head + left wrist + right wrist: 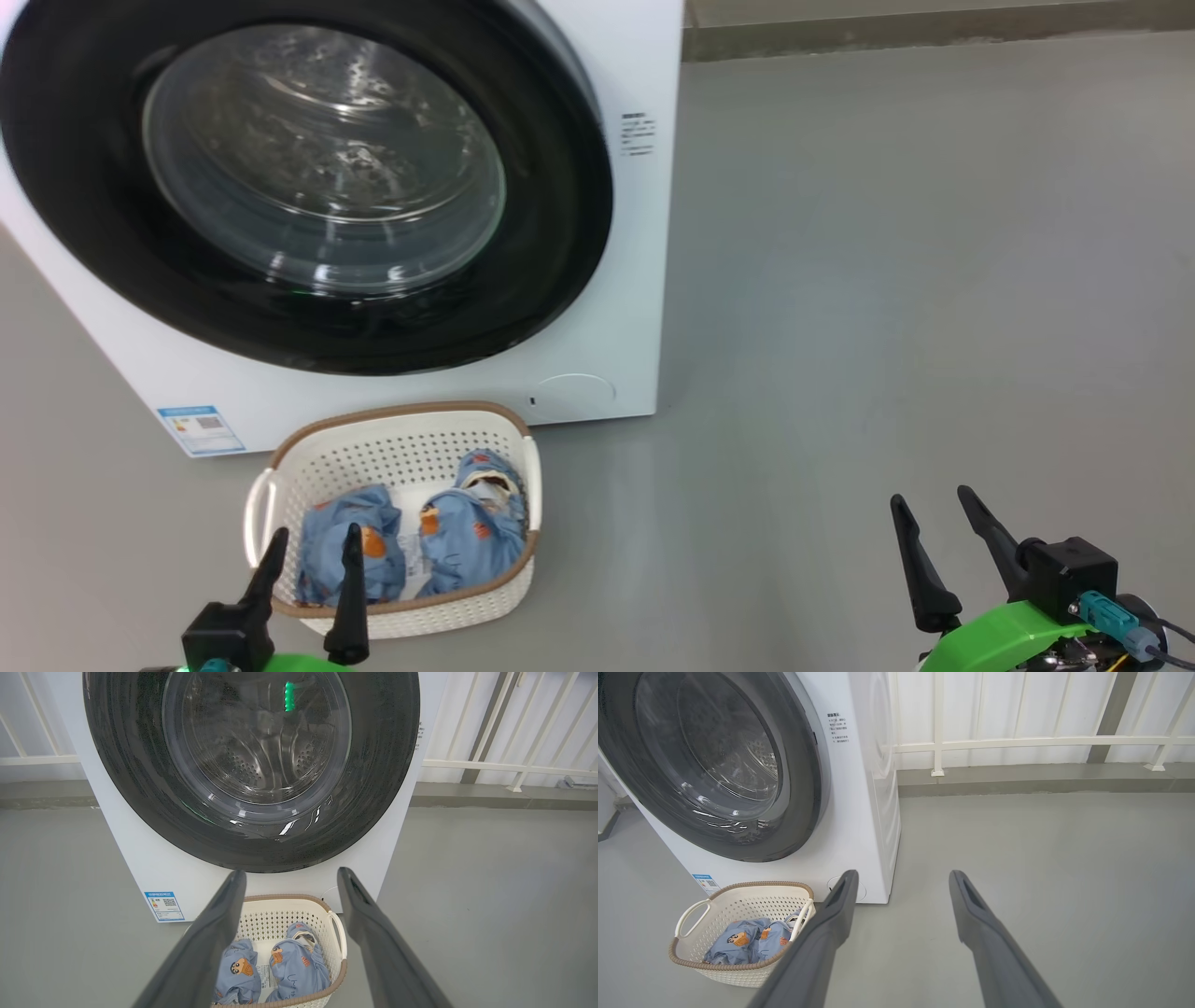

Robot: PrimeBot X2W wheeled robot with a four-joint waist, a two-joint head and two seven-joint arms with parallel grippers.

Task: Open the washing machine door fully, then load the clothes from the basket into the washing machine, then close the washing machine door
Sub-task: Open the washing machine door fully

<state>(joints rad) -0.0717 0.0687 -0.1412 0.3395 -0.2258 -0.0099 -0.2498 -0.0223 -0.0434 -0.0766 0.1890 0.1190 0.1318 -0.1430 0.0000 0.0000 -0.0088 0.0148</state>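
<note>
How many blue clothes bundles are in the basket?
2. The left bundle and the right bundle lie side by side in the basket. Smaller pieces may hide underneath.

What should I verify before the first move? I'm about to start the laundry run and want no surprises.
1. Washing machine door open: not ok, it lies shut against the washing machine.
2. Door's handle located: cannot tell, none stands out on the black ring.
3. Clothes in the basket: ok, two blue bundles.
4. Left tool open and empty: ok.
5. Right tool open and empty: ok.
6. Basket out of the door's swing: cannot tell; it stands close in front of the machine, below the door.
</note>
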